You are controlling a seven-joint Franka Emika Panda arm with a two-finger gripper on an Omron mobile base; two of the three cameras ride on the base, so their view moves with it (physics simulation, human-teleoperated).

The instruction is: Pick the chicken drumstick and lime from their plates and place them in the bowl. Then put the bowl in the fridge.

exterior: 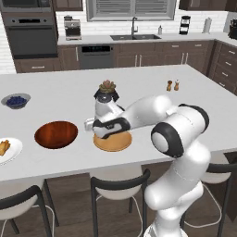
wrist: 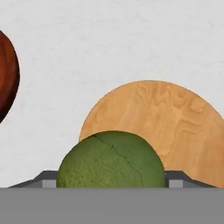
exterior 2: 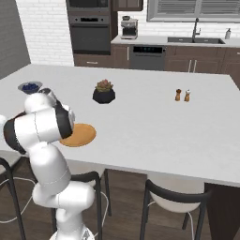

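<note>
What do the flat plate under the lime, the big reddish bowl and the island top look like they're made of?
The flat plate looks like pale tan wood, matte, with wavy grain lines. The bowl looks like dark reddish-brown wood with a glossy finish; ringed grain and a soft sheen show inside. The island top is a smooth pale grey-white slab with faint mottling, maybe stone or laminate.

A white robot arm reaches left across a grey kitchen island (exterior: pixel 139 78), its hand low over a tan wooden plate (exterior: pixel 112 142) near the front edge. Just left of this plate sits a reddish-brown wooden bowl (exterior: pixel 56 134). Further left, at the frame's edge, a white plate (exterior: pixel 11 149) holds a chicken drumstick (exterior: pixel 3 147). Behind the wooden plate stands a black succulent pot (exterior: pixel 107 91); behind the bowl, a grey bowl of blueberries (exterior: pixel 16 100).
</note>
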